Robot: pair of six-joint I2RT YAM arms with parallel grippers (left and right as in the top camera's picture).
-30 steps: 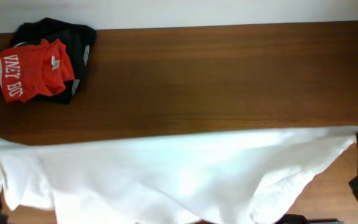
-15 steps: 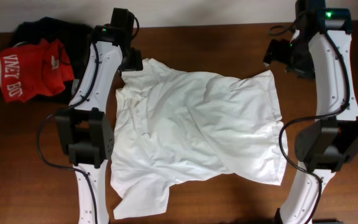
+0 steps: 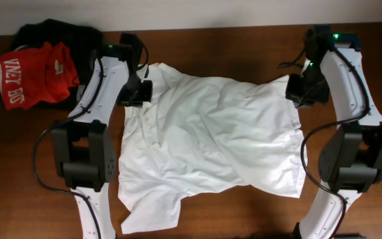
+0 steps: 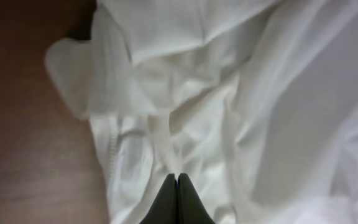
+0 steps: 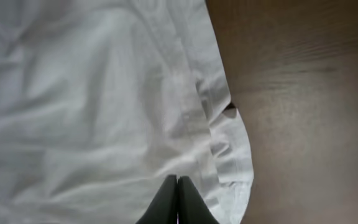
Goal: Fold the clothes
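The white T-shirt (image 3: pixel 211 139), a second ago stretched up across the near side of the overhead view, is now lying spread on the table (image 3: pixel 244 46), while the left gripper (image 3: pixel 136 93) and right gripper (image 3: pixel 302 89) are drawing nearer from its far corners, jaws pressed together.

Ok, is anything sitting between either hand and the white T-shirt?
Nothing visible. The left hand is closed above the white T-shirt at its far left corner, and the right hand above its far right corner. The red shirt and black garment lie apart, off to the left.
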